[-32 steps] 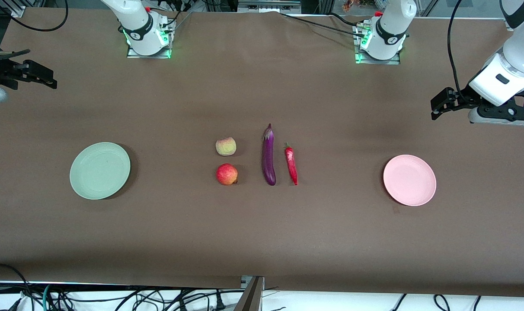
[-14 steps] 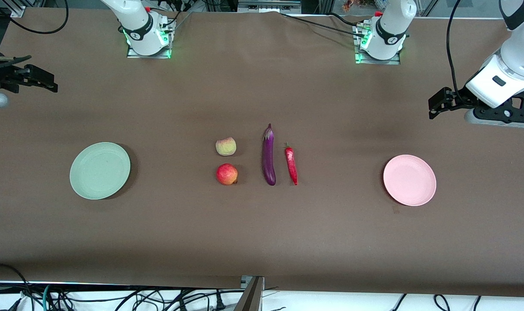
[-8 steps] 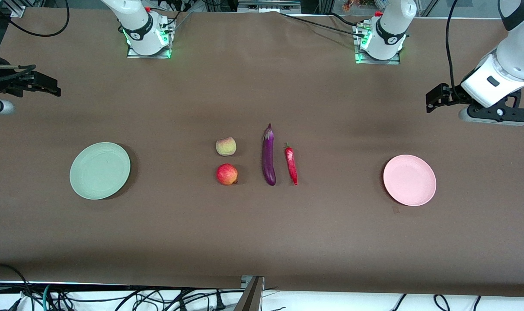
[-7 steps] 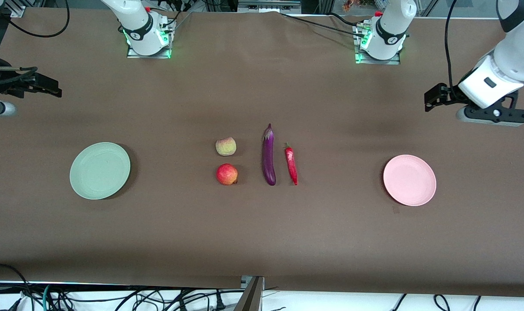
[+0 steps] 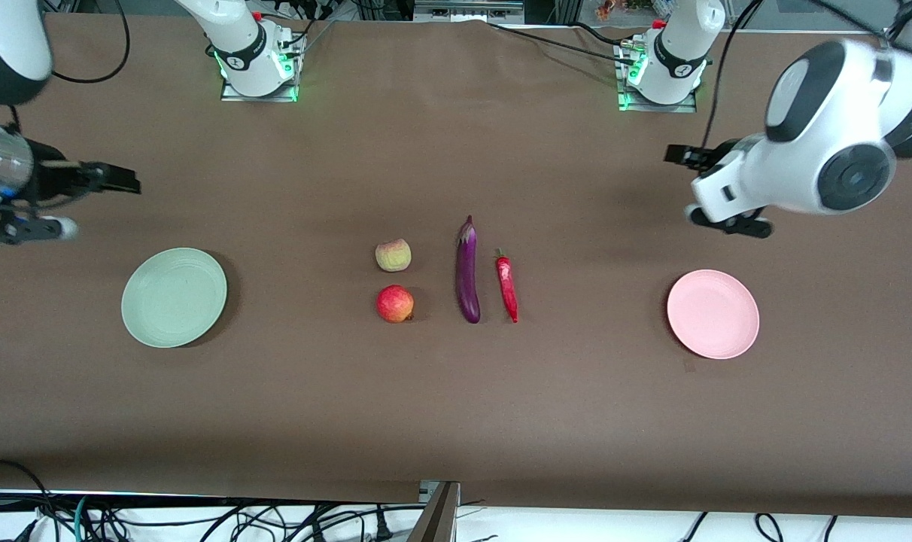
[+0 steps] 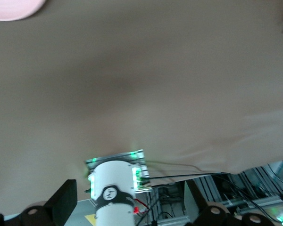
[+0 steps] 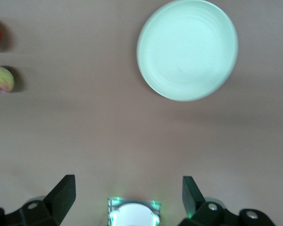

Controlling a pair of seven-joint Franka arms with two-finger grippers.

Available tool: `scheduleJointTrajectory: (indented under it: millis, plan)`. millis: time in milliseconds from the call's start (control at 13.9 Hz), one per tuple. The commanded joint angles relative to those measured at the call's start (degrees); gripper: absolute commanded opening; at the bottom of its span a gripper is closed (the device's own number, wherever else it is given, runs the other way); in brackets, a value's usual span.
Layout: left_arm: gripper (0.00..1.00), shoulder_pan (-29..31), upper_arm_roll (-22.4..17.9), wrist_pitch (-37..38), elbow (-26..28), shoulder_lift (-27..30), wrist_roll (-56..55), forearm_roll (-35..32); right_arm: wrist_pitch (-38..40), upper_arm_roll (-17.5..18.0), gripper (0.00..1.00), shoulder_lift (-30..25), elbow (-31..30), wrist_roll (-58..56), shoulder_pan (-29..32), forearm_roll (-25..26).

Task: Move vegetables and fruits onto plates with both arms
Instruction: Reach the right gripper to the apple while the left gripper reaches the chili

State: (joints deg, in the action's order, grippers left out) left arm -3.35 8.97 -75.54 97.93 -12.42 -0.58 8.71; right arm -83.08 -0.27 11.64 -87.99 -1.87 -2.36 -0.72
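**Both arms up, nothing picked yet**

On the brown tabletop (image 5: 456, 406) the pale yellow-pink peach (image 5: 393, 255) lies just above the small round red fruit (image 5: 395, 304); beside them lie the long glossy purple eggplant (image 5: 467, 269) and the thin red chili pepper (image 5: 507, 286). The pale green round plate (image 5: 174, 297) and the pale pink round plate (image 5: 712, 314) lie well apart, bare.

The right gripper (image 7: 127, 195) hangs beside the green plate, jaws spread. The left gripper (image 6: 132, 200) hangs near the pink plate, jaws spread.

Advice: each arm takes its nearest pair; straddle the slim ones across their width.
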Motion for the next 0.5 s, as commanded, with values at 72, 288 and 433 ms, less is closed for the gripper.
scheduleJointTrajectory:
  millis: [72,288,433]
  plan:
    - [1.0,-0.16,9.02,-14.58,-1.43,-7.42,0.49,2.37,-4.97,0.19,1.0,5.84,1.25,10.81,-7.2,-2.6]
    - [1.0,-2.34,12.9,-32.33,-1.52,-13.66,0.84,1.84,-11.2,0.19,1.0,10.58,1.25,18.64,-11.95,-5.25]
    - [1.0,-6.82,12.74,-43.23,-1.43,-16.48,0.49,1.67,-14.81,0.19,1.0,13.31,1.07,20.75,-15.12,-7.61]
